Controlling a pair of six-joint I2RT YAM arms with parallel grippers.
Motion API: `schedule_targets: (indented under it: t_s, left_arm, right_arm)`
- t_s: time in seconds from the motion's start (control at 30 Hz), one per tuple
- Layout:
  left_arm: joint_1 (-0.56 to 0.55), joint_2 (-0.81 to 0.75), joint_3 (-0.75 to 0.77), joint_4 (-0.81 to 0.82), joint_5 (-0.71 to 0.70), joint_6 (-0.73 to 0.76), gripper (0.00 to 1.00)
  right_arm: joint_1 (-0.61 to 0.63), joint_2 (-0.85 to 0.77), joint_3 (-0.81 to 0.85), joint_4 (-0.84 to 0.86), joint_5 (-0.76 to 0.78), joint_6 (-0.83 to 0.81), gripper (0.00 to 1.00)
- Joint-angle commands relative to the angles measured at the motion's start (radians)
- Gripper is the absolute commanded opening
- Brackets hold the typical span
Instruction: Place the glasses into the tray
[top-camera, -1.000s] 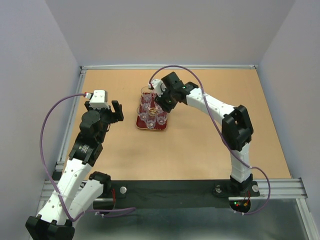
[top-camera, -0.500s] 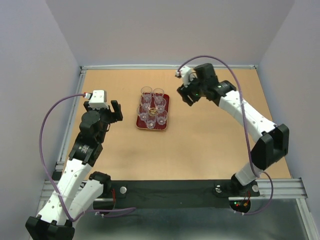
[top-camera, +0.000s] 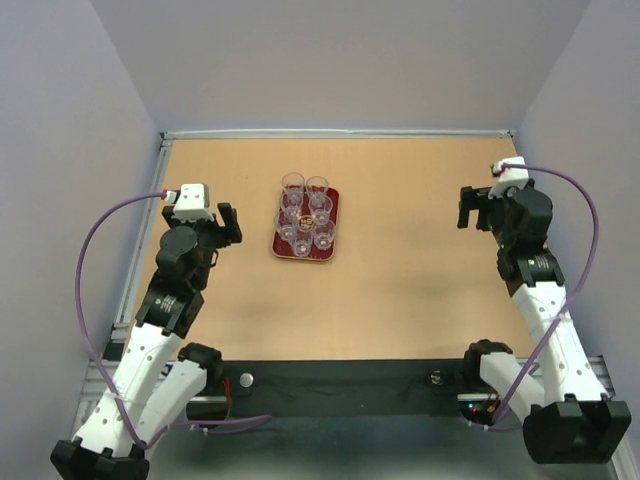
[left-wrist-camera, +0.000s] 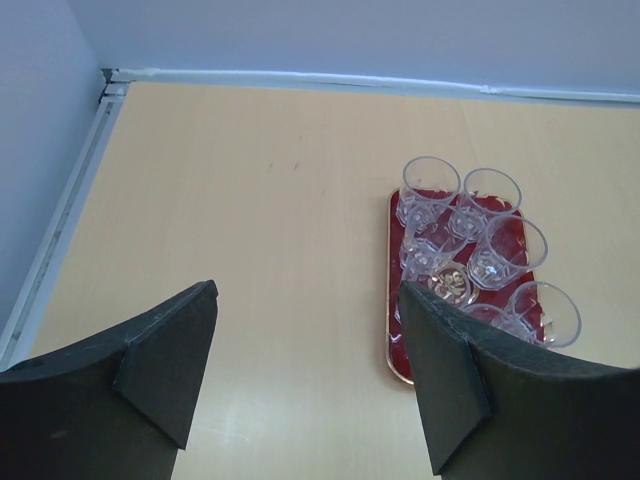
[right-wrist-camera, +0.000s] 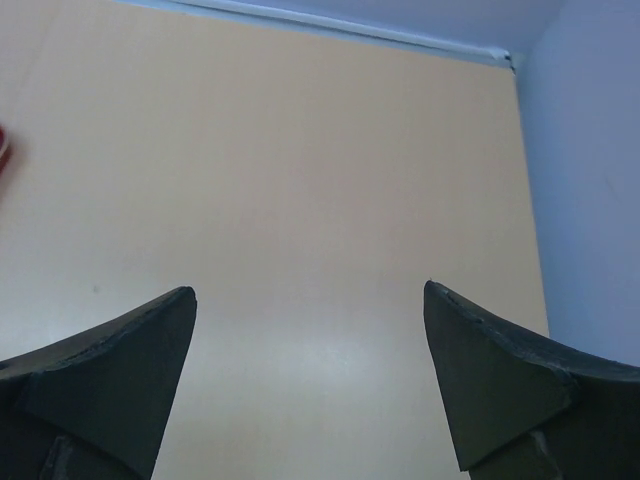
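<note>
At the left middle of the overhead frame, the left gripper (top-camera: 229, 224) hangs with jaws spread wide, gripping nothing. At the right middle, the right gripper (top-camera: 474, 212) is likewise spread and empty. Farther back, above centre and nearer the left gripper, the tray (top-camera: 312, 257) lies on the table (top-camera: 400, 290) and carries the glasses (top-camera: 303, 215) upright, seemingly seven, though they blur together.
</note>
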Motion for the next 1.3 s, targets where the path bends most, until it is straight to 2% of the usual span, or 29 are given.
schedule_targets:
  t_s: [0.0,0.17,0.33,0.4,0.67,1.27]
  left_arm:
    - [0.0,-0.035,0.012,0.036,-0.03,0.03,0.84]
    - [0.0,-0.078,0.005,0.027,-0.016,0.031,0.84]
    - [0.0,-0.104,-0.012,0.03,-0.019,0.03,0.85]
    - [0.0,-0.106,-0.02,0.036,-0.018,0.025,0.85]
    - [0.0,-0.107,-0.031,0.05,-0.004,0.018,0.85]
    - [0.0,-0.146,-0.04,0.065,0.039,0.011,0.85]
  right_arm:
    - [-0.05,-0.091,-0.137,0.171,0.148,0.132,1.0]
    - [-0.079,-0.196,-0.283,0.293,0.334,0.271,1.0]
    - [-0.09,-0.253,-0.318,0.324,0.517,0.31,1.0]
    - [-0.09,-0.276,-0.332,0.331,0.544,0.32,1.0]
    - [-0.139,-0.325,-0.354,0.335,0.538,0.34,1.0]
    - [-0.201,-0.299,-0.36,0.334,0.53,0.342,1.0]
